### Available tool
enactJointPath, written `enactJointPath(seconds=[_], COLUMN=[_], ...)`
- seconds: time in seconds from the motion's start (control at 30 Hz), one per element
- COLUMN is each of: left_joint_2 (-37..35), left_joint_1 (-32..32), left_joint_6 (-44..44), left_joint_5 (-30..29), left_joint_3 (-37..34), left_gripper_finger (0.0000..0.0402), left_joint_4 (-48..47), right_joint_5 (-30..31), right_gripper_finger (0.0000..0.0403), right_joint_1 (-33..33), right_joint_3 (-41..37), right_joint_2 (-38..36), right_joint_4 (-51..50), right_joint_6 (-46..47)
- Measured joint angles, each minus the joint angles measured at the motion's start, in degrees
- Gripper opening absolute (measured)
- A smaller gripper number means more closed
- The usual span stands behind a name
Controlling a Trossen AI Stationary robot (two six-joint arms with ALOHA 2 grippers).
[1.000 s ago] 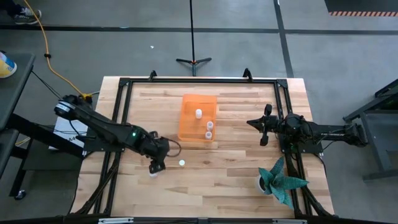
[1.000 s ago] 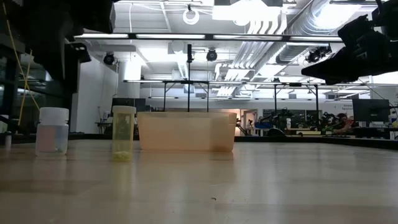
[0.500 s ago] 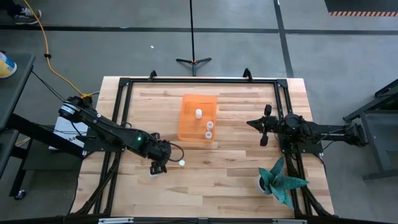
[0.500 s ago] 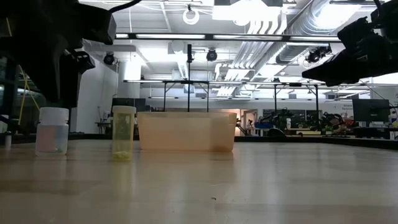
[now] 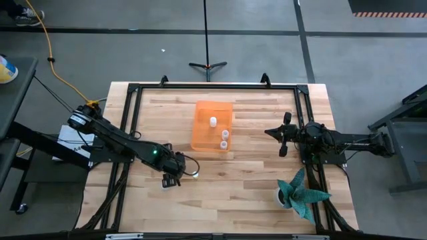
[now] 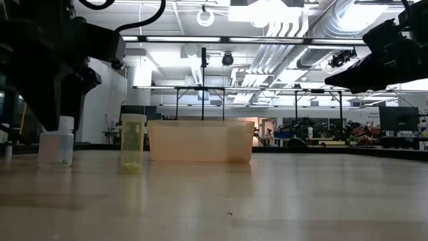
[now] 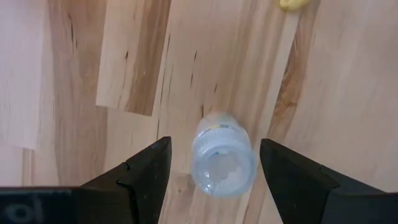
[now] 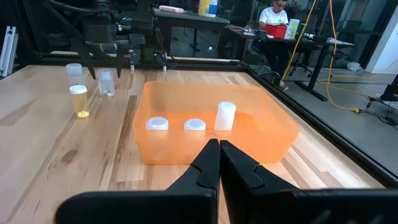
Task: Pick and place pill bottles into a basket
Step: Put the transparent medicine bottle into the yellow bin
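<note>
My left gripper (image 7: 214, 149) is open and points down, with one finger on either side of a small clear pill bottle (image 7: 222, 155) that stands upright on the table; I see no touch. In the low view the gripper (image 6: 57, 100) hangs over a white-capped bottle (image 6: 60, 144). A yellowish bottle (image 6: 132, 142) stands just to the right of it. The orange basket (image 5: 203, 113) sits mid-table with three bottles (image 8: 195, 124) inside. My right gripper (image 8: 219, 146) is shut and empty, raised to the right of the basket (image 8: 273, 137).
A white pot with a teal plant (image 5: 300, 193) stands at the near right corner. A black frame (image 5: 133, 120) runs around the tabletop. Another loose bottle (image 8: 73, 68) stands beyond the yellowish one (image 8: 79, 99). A person (image 8: 273, 14) sits in the room behind the table.
My left gripper has moved down and a little toward the table's near edge, so that its fingers now stand around the bottle. The bottles have stayed where they were.
</note>
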Motion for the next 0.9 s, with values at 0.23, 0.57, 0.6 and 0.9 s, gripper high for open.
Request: enactJointPath(seconds=[0.23,0.57,0.6,0.9], left_joint_2=[0.0,0.0,0.0,0.0], left_joint_1=[0.0,0.0,0.0,0.1], left_joint_6=[0.0,0.3,0.3,3.1], left_joint_5=[0.0,-0.1,-0.1,0.0], left_joint_3=[0.0,0.0,0.0,0.7], left_gripper_finger=[0.0274,0.0212,0.0204,0.0174], left_joint_4=[-0.1,-0.1,-0.1,-1.2], right_joint_5=[0.0,0.0,0.0,0.0], right_gripper_finger=[0.0001,0.0001,0.0001,0.0001], right_joint_1=[0.0,0.0,0.0,0.0], right_joint_3=[0.0,0.0,0.0,0.0], right_joint_2=[0.0,0.0,0.0,0.0], right_joint_4=[-0.1,-0.4,-0.4,-0.4], right_joint_6=[0.0,-0.1,-0.1,-0.1])
